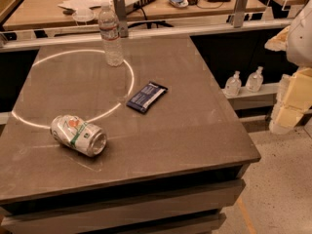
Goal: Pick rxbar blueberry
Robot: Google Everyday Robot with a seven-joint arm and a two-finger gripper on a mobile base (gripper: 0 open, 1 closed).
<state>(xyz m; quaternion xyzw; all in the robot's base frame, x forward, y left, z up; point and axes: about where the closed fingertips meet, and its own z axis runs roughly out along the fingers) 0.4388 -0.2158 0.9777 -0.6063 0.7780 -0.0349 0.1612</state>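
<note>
The flat, shiny navy-blue rxbar blueberry [146, 97] is laid near the middle of the grey table [195, 130]. A clear plastic water bottle [111, 34] is stood behind it, and a silver-green soda can [78, 135] is tipped over front-left. The cream-coloured gripper [291, 101] is held beyond the table's right edge, fully open and empty.

On the table [195, 130], the rxbar blueberry [146, 97] lay near the middle, right of and before the water bottle [111, 33]. The soda can [79, 135] lay on its side at front-left. The gripper [287, 106] hung beyond the table's right edge.
</note>
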